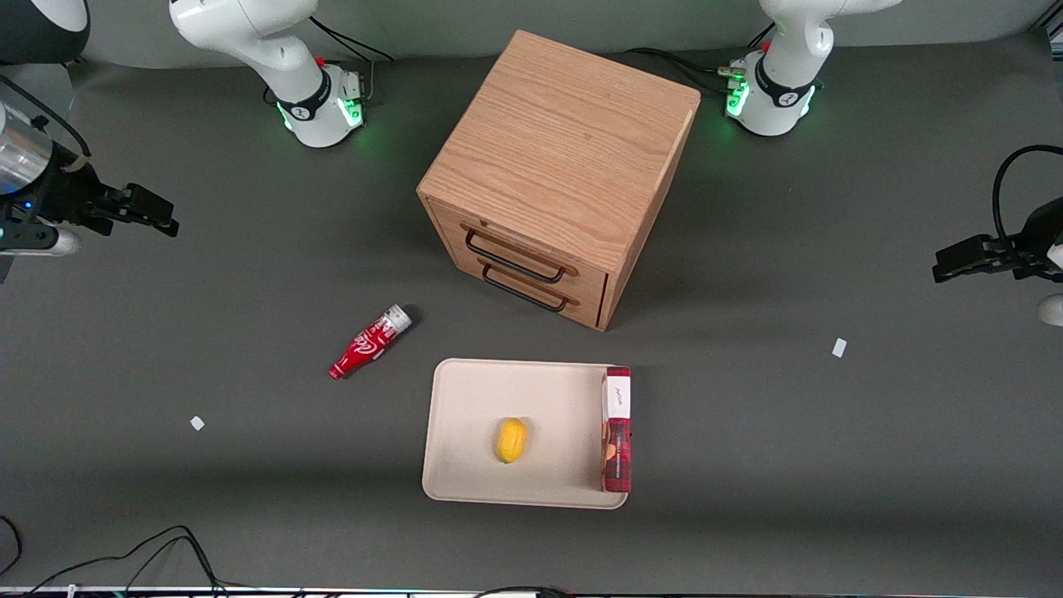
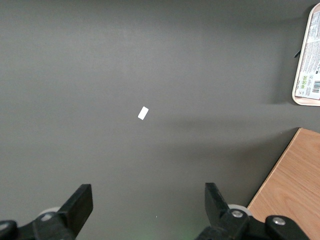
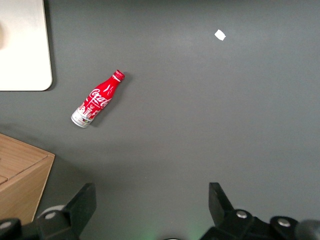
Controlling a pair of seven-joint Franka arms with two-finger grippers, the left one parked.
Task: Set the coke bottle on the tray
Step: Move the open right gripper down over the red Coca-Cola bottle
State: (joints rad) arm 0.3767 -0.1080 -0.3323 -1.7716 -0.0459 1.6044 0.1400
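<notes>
The coke bottle [image 1: 369, 341] lies on its side on the dark table, beside the tray and toward the working arm's end; it also shows in the right wrist view [image 3: 97, 99], red with white script. The cream tray [image 1: 465, 415] lies nearer the front camera than the wooden cabinet; its corner shows in the right wrist view [image 3: 25, 50]. My right gripper [image 1: 154, 212] hangs high above the table at the working arm's end, well away from the bottle. In the right wrist view the gripper [image 3: 150, 205] is open and empty.
A wooden drawer cabinet [image 1: 556, 166] stands mid-table with two black handles. On the tray lie a yellow lemon [image 1: 511, 439] and a flat red box [image 1: 616, 428] along one rim. Small white scraps [image 1: 197, 423] [image 1: 839, 347] lie on the table. Cables [image 1: 124, 556] run along the front edge.
</notes>
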